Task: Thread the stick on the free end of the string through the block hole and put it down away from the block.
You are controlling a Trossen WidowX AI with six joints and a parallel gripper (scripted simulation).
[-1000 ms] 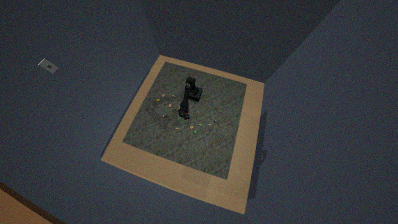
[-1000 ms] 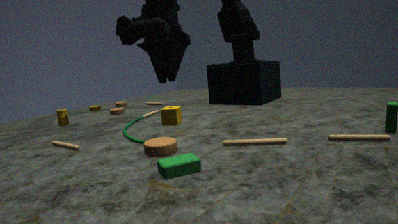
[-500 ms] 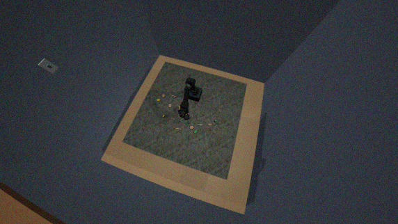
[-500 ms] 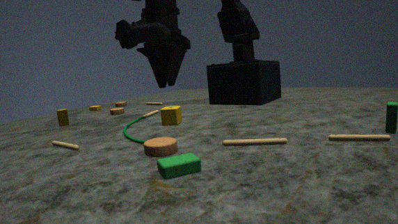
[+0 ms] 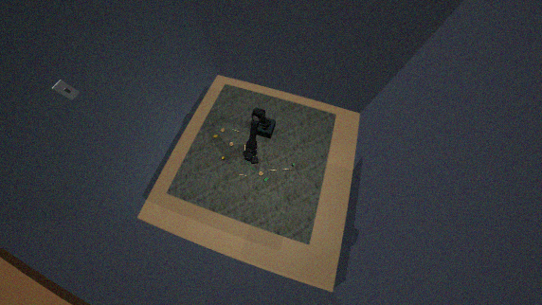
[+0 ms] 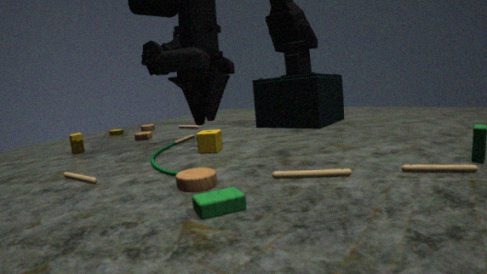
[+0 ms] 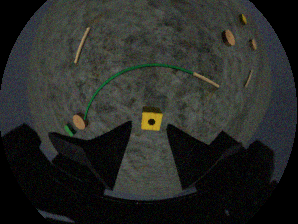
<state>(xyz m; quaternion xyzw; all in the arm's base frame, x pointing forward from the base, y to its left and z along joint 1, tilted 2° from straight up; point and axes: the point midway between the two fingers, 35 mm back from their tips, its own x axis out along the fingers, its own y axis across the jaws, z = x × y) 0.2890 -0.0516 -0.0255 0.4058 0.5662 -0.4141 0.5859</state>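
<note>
The yellow wooden block (image 6: 209, 140) (image 7: 152, 120) with a hole in its top stands on the table. A green string (image 6: 159, 163) (image 7: 133, 71) curves from the round wooden button (image 6: 196, 179) (image 7: 79, 121) to a thin stick (image 6: 184, 139) (image 7: 206, 80) that lies flat just left of the block. My gripper (image 6: 204, 119) (image 7: 149, 125) (image 5: 253, 160) points down a little above the block. Its fingers are partly open and hold nothing. In the wrist view the block shows between the fingertips.
A green block (image 6: 219, 202) lies in front of the button. Loose sticks (image 6: 312, 173) (image 6: 439, 168) (image 6: 80, 177) lie around. An upright green block (image 6: 478, 143) stands far right. A small yellow block (image 6: 77, 143) and brown discs (image 6: 143, 135) lie at the left. The robot base (image 6: 298, 99) stands behind.
</note>
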